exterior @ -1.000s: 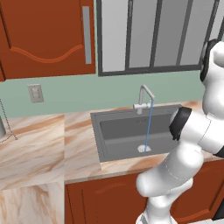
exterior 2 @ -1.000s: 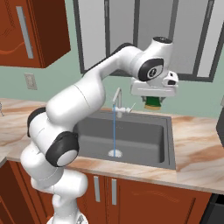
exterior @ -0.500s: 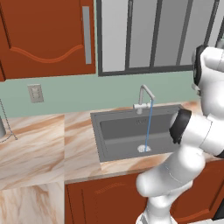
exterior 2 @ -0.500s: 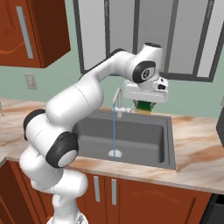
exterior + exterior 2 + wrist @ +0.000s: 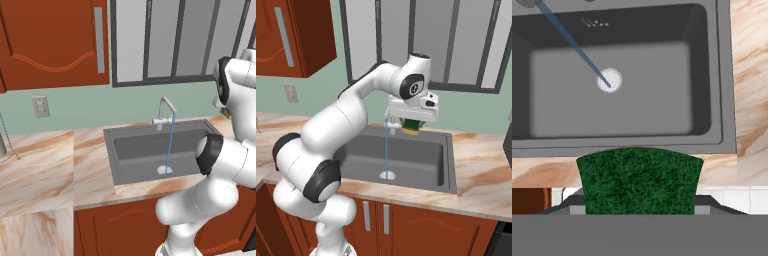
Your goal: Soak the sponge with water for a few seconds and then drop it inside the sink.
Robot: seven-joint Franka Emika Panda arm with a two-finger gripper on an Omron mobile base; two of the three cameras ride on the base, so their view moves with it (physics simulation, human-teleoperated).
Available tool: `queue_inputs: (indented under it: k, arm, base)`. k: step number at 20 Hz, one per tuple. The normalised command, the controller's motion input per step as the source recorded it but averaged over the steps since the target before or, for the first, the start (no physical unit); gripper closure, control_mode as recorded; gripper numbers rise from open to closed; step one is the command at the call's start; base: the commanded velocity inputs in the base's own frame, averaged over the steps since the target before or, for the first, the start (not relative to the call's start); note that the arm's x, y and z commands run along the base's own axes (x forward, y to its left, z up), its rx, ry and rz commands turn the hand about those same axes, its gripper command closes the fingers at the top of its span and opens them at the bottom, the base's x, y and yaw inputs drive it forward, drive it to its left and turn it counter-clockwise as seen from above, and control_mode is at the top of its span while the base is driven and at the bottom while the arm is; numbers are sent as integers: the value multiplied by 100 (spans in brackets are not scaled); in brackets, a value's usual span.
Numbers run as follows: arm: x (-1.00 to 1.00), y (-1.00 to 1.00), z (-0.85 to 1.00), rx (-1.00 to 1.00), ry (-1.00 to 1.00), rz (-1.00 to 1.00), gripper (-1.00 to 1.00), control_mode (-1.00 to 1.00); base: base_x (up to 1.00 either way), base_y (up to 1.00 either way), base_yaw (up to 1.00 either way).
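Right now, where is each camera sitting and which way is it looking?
Left base view: behind the arm on its left, looking forward and down at the sink and water; white arm at right.
Right base view: behind on the right, same sink; arm rises from lower left, end effector gripping the sponge.
Hand view: on the hand, looking down into the sink past the sponge.
All share the sink, water stream and drain.

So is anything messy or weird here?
Nothing is spilled or broken. Water runs straight from the tap into the sink drain. The gripper holds the sponge in the air beside the stream, not under it.
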Motion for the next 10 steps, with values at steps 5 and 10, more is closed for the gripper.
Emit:
queue_inputs:
  k: [5, 10]
  arm:
    - [-23, 18, -4, 0, 0, -4, 100, -100]
    - [-7, 29, -14, -3, 0, -4, 100, -100]
  base:
    - [0, 0, 0]
    - [0, 0, 0]
